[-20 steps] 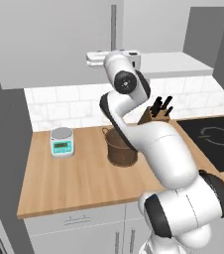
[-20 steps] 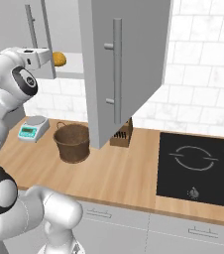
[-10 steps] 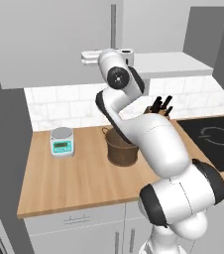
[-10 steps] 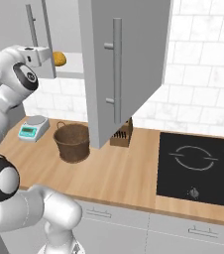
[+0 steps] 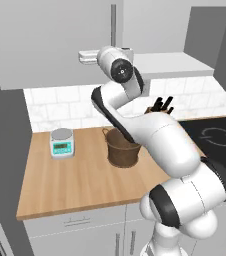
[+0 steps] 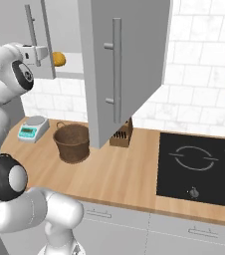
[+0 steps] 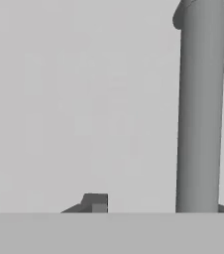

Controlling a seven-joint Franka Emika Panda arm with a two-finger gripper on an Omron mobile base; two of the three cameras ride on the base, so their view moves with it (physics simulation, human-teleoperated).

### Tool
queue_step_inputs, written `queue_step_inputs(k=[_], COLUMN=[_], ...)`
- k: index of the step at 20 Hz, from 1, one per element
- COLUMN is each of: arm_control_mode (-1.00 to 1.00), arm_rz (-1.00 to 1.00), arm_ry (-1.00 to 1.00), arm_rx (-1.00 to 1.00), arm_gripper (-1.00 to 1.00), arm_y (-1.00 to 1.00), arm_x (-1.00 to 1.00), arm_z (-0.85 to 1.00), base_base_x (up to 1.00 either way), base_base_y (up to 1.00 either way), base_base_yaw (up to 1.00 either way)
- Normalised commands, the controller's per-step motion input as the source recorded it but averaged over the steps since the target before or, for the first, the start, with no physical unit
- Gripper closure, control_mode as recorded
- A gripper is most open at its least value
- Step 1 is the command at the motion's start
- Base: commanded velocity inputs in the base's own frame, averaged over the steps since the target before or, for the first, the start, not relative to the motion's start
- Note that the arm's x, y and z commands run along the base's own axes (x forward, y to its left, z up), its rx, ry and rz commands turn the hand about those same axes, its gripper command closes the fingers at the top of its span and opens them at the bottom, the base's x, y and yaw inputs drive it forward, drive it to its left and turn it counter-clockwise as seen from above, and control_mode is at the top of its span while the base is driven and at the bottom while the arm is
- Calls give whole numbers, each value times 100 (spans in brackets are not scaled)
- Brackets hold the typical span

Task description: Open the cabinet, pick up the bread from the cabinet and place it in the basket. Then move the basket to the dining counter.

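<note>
The grey cabinet (image 6: 129, 55) has its right door swung wide open and its left door (image 6: 5, 25) still flat. The bread (image 6: 58, 59), a small orange-tan lump, lies on the shelf inside, just right of my hand. My gripper (image 6: 41, 52) is raised to the lower part of the left door. In the hand view it (image 7: 161, 206) is open, with the silver bar handle (image 7: 200, 99) standing between its fingertips, nearer the right one. The dark woven basket (image 5: 122, 147) stands on the wooden worktop below, holding nothing I can see.
A small kitchen scale (image 5: 62, 142) sits left of the basket (image 6: 73, 142). A knife block (image 6: 122, 137) stands behind the open door, and a black hob (image 6: 199, 167) lies to the right. The open door juts out over the worktop (image 6: 124, 174).
My hand has shifted left along the cabinet front, closer to the left door's handle. Basket, bread and open door have not moved.
</note>
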Motion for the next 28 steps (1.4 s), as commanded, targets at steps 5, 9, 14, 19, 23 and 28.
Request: queue_step_inputs(k=[5,9,14,19,23,28], arm_control_mode=[-100,-100,-100,-100,-100,-100], arm_rz=[14,11,3,0,0,0], arm_ry=[11,5,4,13,24,19], arm_rx=[4,7,11,8,0,1], arm_gripper=[100,100,100,100,100,100], arm_y=[100,100,100,100,100,100], arm_x=[-15,-53,-99,-91,-55,-64], arm_z=[-15,-23,-10,-4,0,-5], base_base_x=[0,0,0,0,0,0], base_base_y=[0,0,0,0,0,0], base_base_yaw=[0,0,0,0,0,0])
